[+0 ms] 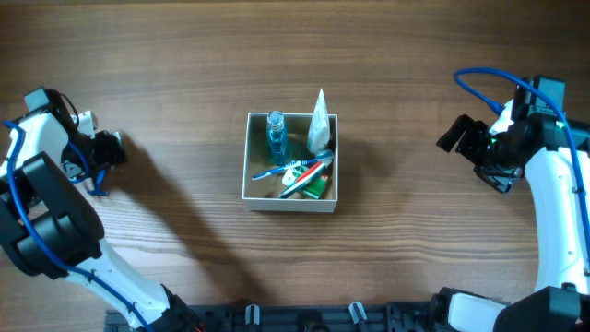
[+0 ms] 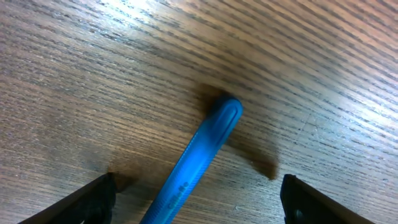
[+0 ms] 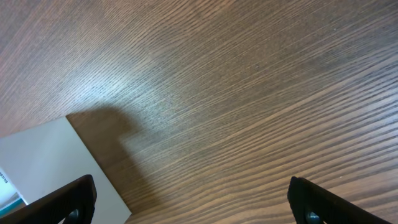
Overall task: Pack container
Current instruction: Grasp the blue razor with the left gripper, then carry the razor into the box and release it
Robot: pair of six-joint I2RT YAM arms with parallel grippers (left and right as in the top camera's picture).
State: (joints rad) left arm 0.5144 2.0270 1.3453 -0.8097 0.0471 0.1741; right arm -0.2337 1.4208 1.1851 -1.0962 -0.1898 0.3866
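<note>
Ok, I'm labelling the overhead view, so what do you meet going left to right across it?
The left gripper, the container holding a blue bottle and then a white tube, the right gripper.

L arm (image 1: pixel 46 212) folds up along the far left, wrist bent, L gripper (image 1: pixel 112 148) aimed inward & down; its fingers (image 2: pixel 93 202) stand wide apart; R arm (image 1: pixel 558 212) rises along the far right, R gripper (image 1: pixel 454 135) aimed inward; its fingers (image 3: pixel 68 199) likewise spread wide.
</note>
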